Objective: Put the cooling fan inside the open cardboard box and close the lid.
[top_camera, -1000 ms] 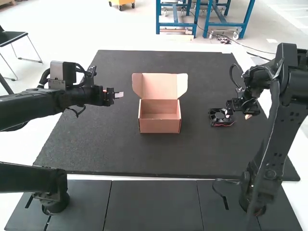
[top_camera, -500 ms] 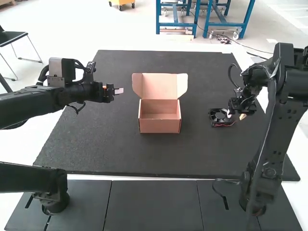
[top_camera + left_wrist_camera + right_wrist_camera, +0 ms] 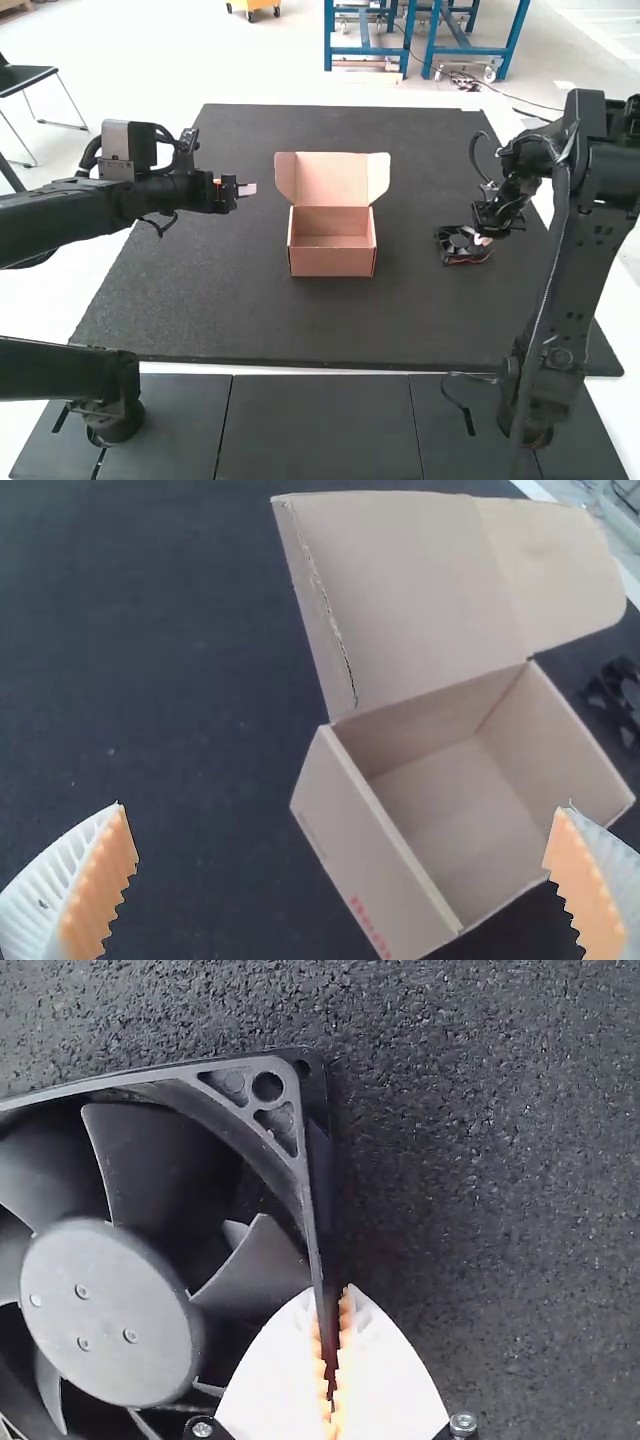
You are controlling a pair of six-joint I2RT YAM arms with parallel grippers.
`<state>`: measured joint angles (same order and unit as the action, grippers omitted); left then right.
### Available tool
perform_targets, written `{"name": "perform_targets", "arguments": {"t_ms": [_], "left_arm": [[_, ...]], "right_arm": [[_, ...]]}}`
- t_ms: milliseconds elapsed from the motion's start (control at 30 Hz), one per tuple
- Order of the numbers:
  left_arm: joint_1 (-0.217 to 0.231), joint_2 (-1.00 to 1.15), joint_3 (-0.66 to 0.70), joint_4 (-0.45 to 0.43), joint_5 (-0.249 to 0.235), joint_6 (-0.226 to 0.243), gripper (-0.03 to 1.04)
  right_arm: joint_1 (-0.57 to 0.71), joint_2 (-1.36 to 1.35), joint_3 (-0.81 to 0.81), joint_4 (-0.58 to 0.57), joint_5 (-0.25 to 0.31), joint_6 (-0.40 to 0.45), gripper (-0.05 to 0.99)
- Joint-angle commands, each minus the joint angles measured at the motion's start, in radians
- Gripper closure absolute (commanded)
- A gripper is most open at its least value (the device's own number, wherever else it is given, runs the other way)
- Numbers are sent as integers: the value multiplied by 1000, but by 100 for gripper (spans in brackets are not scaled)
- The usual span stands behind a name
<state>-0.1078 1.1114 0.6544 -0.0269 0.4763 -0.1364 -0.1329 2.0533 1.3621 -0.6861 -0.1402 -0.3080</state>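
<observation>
A robotics lab or workshop. Two black robot arms, the left arm (image 3: 70, 215) and the right arm (image 3: 575, 300), stand on bases at the lower edge of the high view, over a black rubber mat (image 3: 200, 290). Blue steel frames (image 3: 420, 35) stand at the upper right on a bare, pale floor (image 3: 150, 60).
</observation>
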Motion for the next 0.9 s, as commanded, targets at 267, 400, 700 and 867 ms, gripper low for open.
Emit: {"name": "perform_targets", "arguments": {"t_ms": [267, 400, 700, 867], "left_arm": [[0, -44, 10, -2, 1, 0, 5], [3, -44, -4, 5, -56, 1, 5], [3, -44, -25, 38, -131, 0, 5], [3, -44, -29, 38, -146, 0, 5]], "right_arm": [[-8, -1, 88, -93, -128, 79, 95], [-25, -101, 103, -90, -174, 145, 95], [-8, -340, 68, -95, -196, 239, 95], [36, -499, -8, -89, -182, 294, 95]]}}
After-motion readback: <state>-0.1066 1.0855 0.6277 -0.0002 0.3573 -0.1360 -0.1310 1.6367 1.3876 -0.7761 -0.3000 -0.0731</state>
